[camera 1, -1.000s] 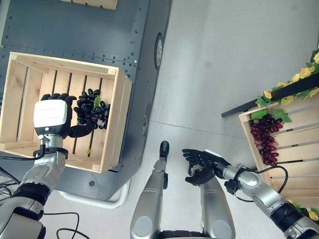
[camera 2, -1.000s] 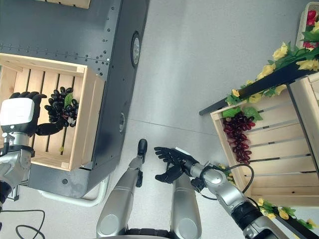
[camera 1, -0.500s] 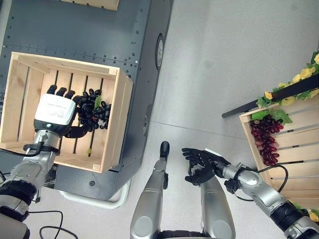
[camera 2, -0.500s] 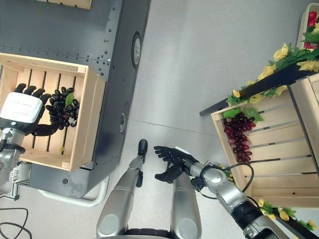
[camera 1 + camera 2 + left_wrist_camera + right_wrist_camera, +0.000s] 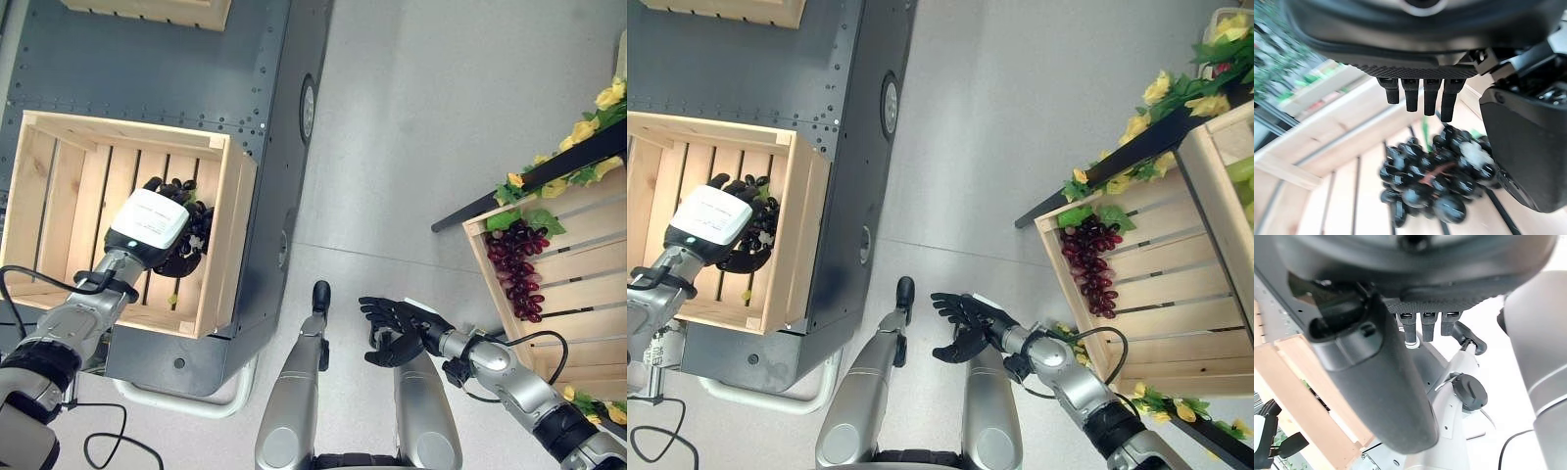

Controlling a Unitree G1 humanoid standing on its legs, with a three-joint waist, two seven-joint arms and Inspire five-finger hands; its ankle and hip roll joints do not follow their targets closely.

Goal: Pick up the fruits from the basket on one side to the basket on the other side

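Black grapes [image 5: 1435,181] lie in the crate [image 5: 59,186] beneath the left robot hand [image 5: 149,221], fingers relaxed; right robot hand [image 5: 402,331] spread, empty.

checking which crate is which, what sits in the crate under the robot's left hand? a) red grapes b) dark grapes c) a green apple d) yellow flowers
b: the left hand hangs over a bunch of dark grapes lying on the slats of the wooden crate; the red grapes lie in the other crate, on the robot's right.
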